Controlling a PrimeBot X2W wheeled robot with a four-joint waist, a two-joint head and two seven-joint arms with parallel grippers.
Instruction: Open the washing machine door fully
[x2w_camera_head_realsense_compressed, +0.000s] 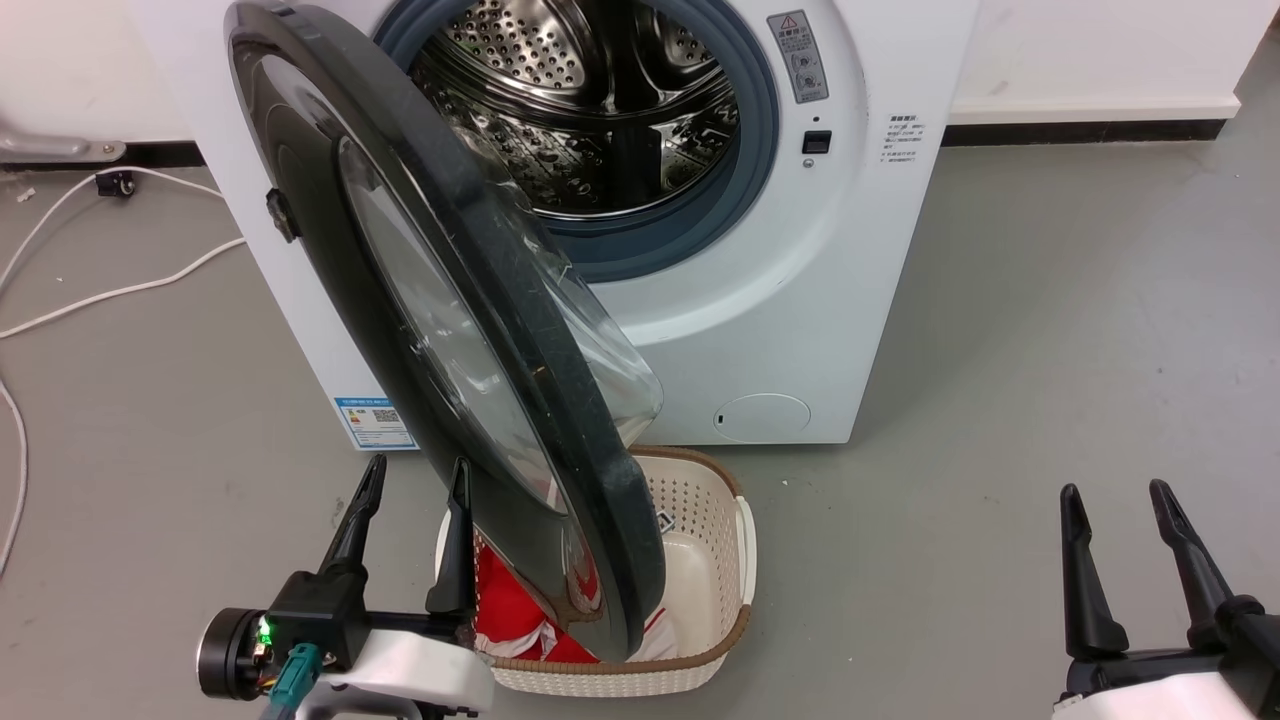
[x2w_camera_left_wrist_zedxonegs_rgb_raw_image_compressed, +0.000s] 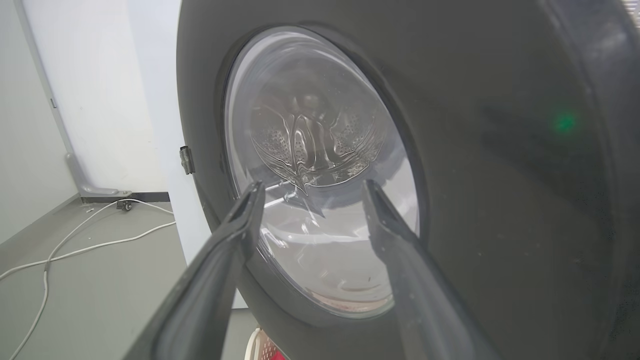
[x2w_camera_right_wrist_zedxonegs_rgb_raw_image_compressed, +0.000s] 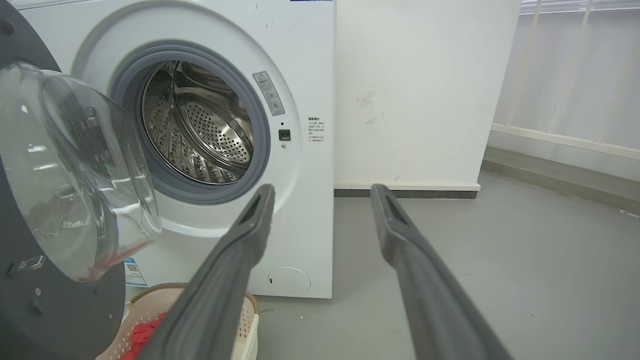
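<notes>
1. Washing machine door (x2w_camera_head_realsense_compressed: 450, 300): roughly half open, hinged at the washing machine's (x2w_camera_head_realsense_compressed: 800, 280) left edge.
2. Left gripper (x2w_camera_head_realsense_compressed: 419, 463): fingers spread, empty, beside the door's outer face; right gripper (x2w_camera_head_realsense_compressed: 1113, 488) also spread and empty, well away from the door.
3. Advised: drive the free rim along its hinge arc.

white washing machine (x2w_camera_head_realsense_compressed: 760, 300), glossy black washing machine door (x2w_camera_head_realsense_compressed: 510, 320) with clear glass centre, silver perforated drum (x2w_camera_head_realsense_compressed: 590, 90), blue-grey gasket (x2w_camera_head_realsense_compressed: 700, 225), blue label sticker (x2w_camera_head_realsense_compressed: 375, 422), cream perforated basket (x2w_camera_head_realsense_compressed: 715, 530) with brown rim, red cloth (x2w_camera_head_realsense_compressed: 505, 600), grey floor (x2w_camera_head_realsense_compressed: 1050, 350), white cables (x2w_camera_head_realsense_compressed: 100, 295) far left, 2 black fingers each on left gripper (x2w_camera_head_realsense_compressed: 418, 470) and right gripper (x2w_camera_head_realsense_compressed: 1113, 490)
</notes>
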